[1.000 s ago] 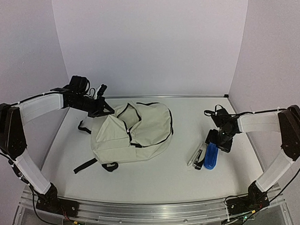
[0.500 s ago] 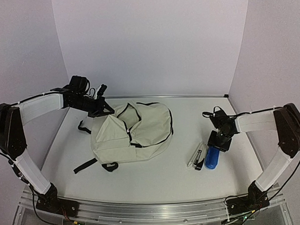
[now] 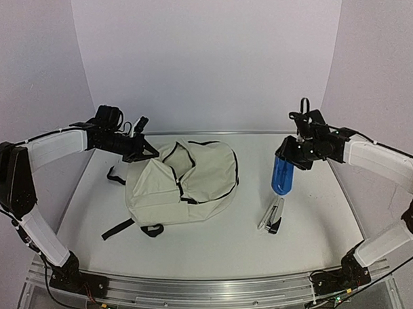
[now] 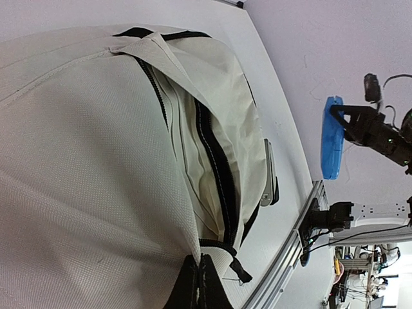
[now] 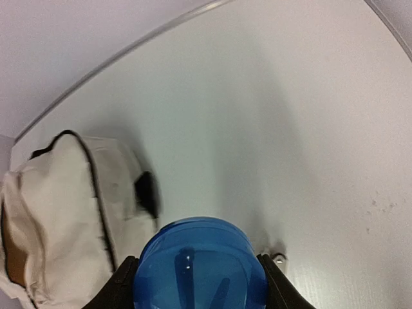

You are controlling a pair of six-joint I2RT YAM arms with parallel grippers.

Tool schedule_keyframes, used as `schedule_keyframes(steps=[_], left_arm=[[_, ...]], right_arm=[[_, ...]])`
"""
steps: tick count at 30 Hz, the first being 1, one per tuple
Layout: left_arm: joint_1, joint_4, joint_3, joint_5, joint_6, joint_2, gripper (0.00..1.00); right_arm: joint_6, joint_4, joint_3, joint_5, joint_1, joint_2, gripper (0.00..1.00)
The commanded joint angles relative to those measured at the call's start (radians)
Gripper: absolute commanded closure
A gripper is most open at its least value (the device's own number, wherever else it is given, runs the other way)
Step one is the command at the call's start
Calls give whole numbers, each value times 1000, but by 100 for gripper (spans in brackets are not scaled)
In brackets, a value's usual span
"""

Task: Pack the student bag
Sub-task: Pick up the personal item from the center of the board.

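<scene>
The student bag [image 3: 184,182] is a cream backpack with black zippers, lying left of the table's middle with its main opening gaping. My left gripper [image 3: 144,148] is at the bag's back-left corner. In the left wrist view its black jaws [image 4: 199,283] are shut on a fold of the bag's fabric [image 4: 96,161] beside the zipper. My right gripper [image 3: 288,158] is shut on a blue translucent case [image 3: 282,175] and holds it in the air to the right of the bag. The case's rounded end [image 5: 199,264] fills the space between the fingers, with the bag [image 5: 51,212] down to the left.
A silver and black stapler [image 3: 271,216] lies on the white table below the lifted case. Black straps [image 3: 117,229] trail from the bag toward the front left. Walls close in the table at the back and on both sides.
My right gripper closed on the blue case beside the stapler and lifted it up off the table, toward the back. The left arm and the bag have not moved.
</scene>
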Motion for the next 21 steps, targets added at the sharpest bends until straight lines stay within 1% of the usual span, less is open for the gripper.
schedule_keyframes(steps=[1, 5, 11, 17, 21], left_arm=[[-5, 92, 9, 127, -3, -74, 100], [-6, 104, 5, 148, -10, -82, 100], [-5, 123, -10, 154, -5, -113, 100], [-5, 127, -12, 157, -8, -115, 100], [-6, 133, -13, 165, -14, -111, 100]], right_arm=[[-8, 7, 219, 56, 151, 92, 71], [-29, 72, 390, 108, 243, 239, 71], [-42, 181, 638, 123, 338, 486, 71], [-11, 232, 836, 175, 379, 682, 71], [18, 251, 906, 251, 382, 752, 71]])
